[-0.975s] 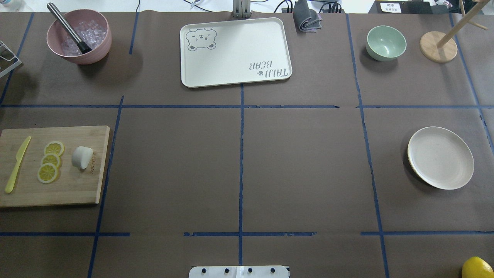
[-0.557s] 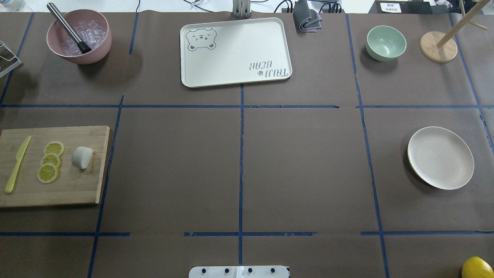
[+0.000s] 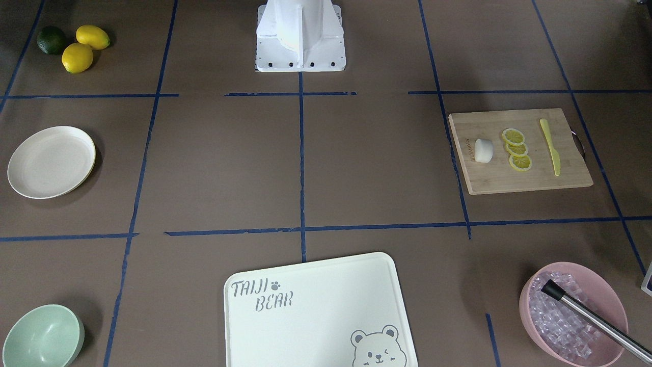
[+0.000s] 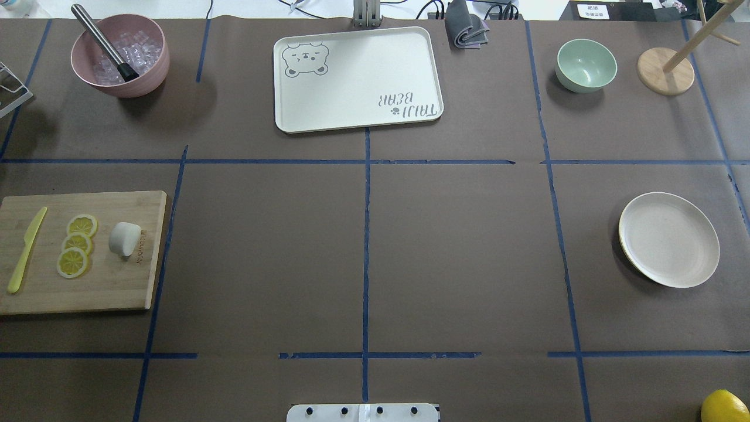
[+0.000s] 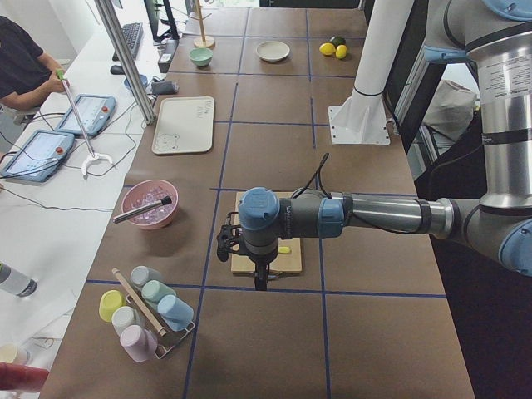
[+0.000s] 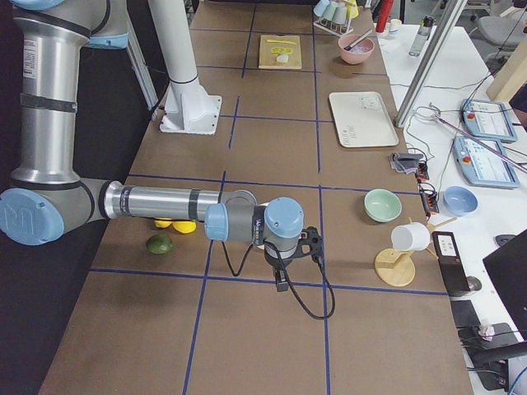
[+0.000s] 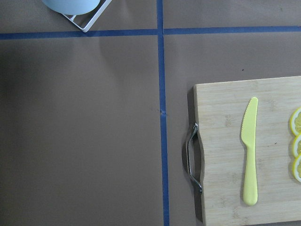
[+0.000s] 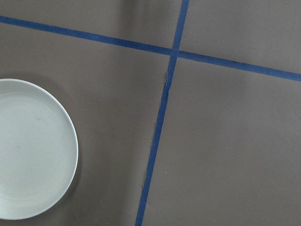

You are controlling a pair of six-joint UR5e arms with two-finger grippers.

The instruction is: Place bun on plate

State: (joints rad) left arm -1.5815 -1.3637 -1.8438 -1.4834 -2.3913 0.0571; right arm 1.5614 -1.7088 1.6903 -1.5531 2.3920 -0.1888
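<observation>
You hadn't yet grasped the bun (image 4: 125,238), far left overhead; next your left tool (image 5: 260,281), whose grip I couldn't tell, needed lowering onto it.

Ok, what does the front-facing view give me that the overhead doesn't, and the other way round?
Front-facing only: the lime and both whole lemons; overhead catches just one lemon at its edge. Overhead only: a folded grey cloth and a wooden stand. Both: the bun on the cutting board beside the lemon slices and yellow knife, the plate empty at the opposite side, the bear tray, green bowl and pink ice bowl.
</observation>
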